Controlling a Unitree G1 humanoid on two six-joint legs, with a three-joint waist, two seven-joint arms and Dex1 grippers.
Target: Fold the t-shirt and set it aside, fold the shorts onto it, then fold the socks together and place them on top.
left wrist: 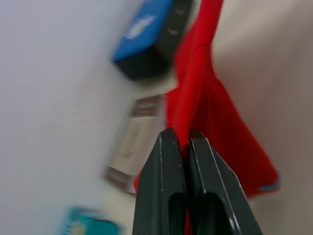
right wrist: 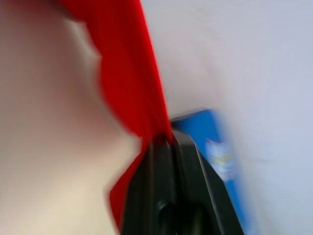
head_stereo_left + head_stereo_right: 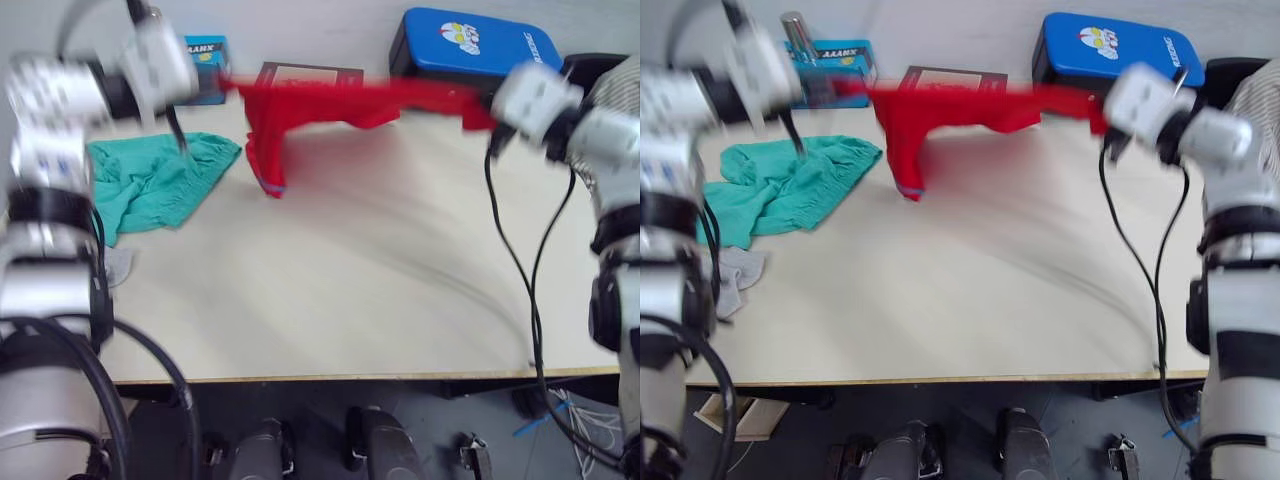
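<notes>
- While both arms are raised over the far side of the pale wooden table [image 3: 330, 300], the bright red cloth t-shirt [image 3: 320, 105] hangs stretched between them, its lower part drooping toward the tabletop.
- The left gripper [image 1: 183, 139] is clamped on one end of the shirt.
- The right gripper [image 2: 166, 139] pinches the other end.
- The crumpled teal-green fabric shorts [image 3: 155, 180] lie at the table's left.
- The small light grey socks [image 3: 732, 275] rest near the left edge, just beside the shorts.

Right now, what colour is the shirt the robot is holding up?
Bright red. The shirt shows best in the right eye view, stretched between both grippers.
</notes>
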